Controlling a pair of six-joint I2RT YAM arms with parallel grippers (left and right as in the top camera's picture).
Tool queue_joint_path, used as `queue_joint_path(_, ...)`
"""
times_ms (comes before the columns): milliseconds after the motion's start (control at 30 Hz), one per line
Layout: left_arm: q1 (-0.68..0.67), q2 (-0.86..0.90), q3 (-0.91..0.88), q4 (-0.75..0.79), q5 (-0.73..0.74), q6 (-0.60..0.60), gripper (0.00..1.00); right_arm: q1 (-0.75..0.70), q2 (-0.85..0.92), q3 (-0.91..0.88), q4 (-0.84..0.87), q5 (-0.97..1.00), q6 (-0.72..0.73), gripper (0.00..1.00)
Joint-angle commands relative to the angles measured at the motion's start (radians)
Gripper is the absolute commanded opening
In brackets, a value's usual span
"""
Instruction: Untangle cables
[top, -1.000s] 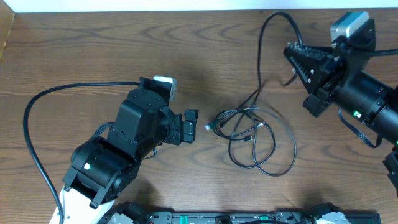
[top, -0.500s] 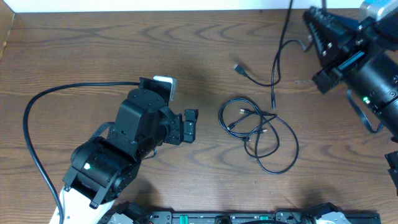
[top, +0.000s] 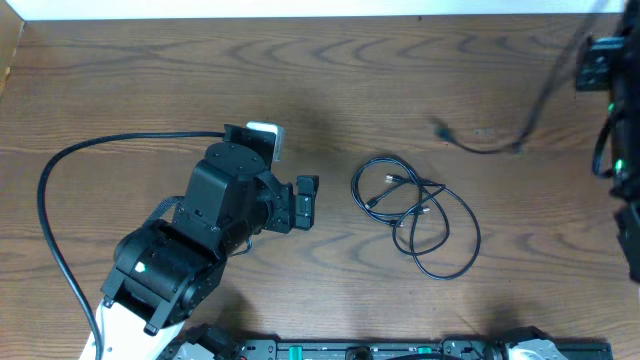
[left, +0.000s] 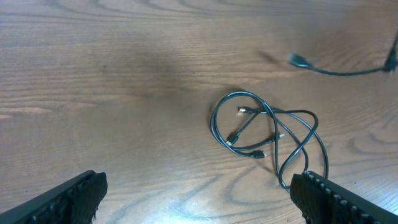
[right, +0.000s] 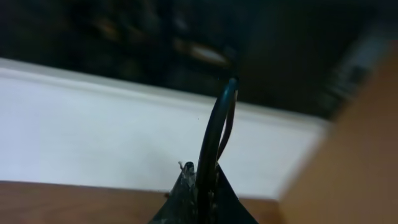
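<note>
On table (top: 150, 80), looped cables (top: 415, 215), another cable (right: 211, 134) apparently in right claw (right: 202, 186)

soft, even light from above falls on the wooden table (top: 150, 70), casting only faint shadows; the overhead view is sharp except at its right edge, where the right arm (top: 603, 62) and the loose cable (top: 490, 148) smear with motion blur. the left wrist view shows a pale glare patch (left: 186, 208) low on the wood, and the right wrist view is dim and out of focus.

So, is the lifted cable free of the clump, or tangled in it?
Free. The lifted cable runs apart from the clump; no strand joins them.
</note>
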Motion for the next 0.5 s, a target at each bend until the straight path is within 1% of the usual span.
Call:
queue_joint_path(0,0.005,0.002,0.022,-0.003,-0.013,-0.001,0.99,-0.084,0.023,0.021,-0.016,0.112,-0.03,0.01)
queue_joint_path(233,0.005,0.002,0.022,-0.003,-0.013,-0.001,0.99,-0.3,0.089,0.02,-0.084,0.112,-0.003,0.01)
queue_joint_path(367,0.005,0.002,0.022,-0.003,-0.013,-0.001,0.99,-0.432,0.121,0.02,-0.118,0.111,0.108,0.01)
queue_joint_path(467,0.005,0.002,0.022,-0.003,-0.013,-0.002,0.99,-0.539,0.145,0.02,-0.14,0.056,0.224,0.01)
